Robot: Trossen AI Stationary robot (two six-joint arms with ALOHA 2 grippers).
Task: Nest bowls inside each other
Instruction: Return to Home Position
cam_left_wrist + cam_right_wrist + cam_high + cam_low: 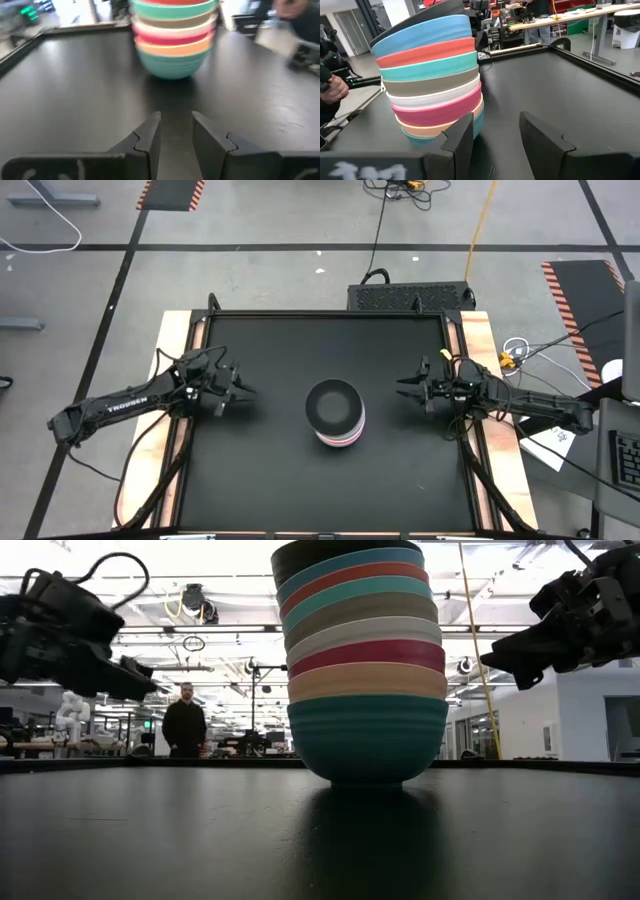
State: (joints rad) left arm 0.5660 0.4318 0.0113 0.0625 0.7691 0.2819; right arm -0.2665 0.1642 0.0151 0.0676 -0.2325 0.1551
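At the centre of the bench, the nested bowls are seen as one tall, slightly uneven stack, black uppermost. The left hand at its 9 o'clock and the right hand at 3 o'clock are held parted, empty and apart from it. The stack could be toppled if clipped by a sideways swing.
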